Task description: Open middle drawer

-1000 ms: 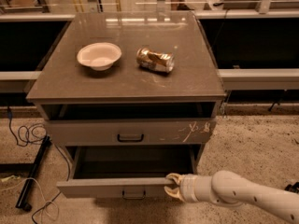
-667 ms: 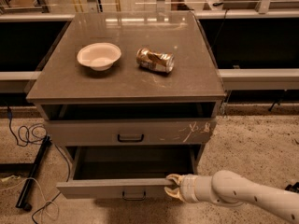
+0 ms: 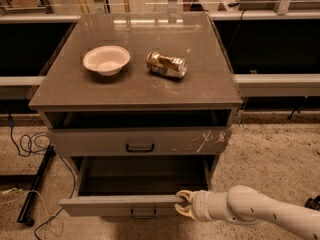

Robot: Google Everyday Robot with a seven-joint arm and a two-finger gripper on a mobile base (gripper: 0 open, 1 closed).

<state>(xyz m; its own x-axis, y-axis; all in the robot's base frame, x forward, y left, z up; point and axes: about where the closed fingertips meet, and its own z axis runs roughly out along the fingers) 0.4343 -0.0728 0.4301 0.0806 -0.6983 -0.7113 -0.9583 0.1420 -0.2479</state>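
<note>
The middle drawer (image 3: pixel 120 204) has a plain grey front with a small dark loop handle (image 3: pixel 143 213). It is pulled out from the cabinet, and its deep grey box shows open and empty. My gripper (image 3: pixel 183 202) is at the right end of the drawer front's top edge, touching it. The white arm (image 3: pixel 255 211) reaches in from the lower right. Above it is the taller drawer front with white scratch marks (image 3: pixel 140 141), which is closed.
A white bowl (image 3: pixel 106 59) and a crushed can (image 3: pixel 166 64) lie on the cabinet top (image 3: pixel 200 89). An open slot runs under the top. Cables (image 3: pixel 25 144) and a black pole (image 3: pixel 35 191) lie on the floor at the left.
</note>
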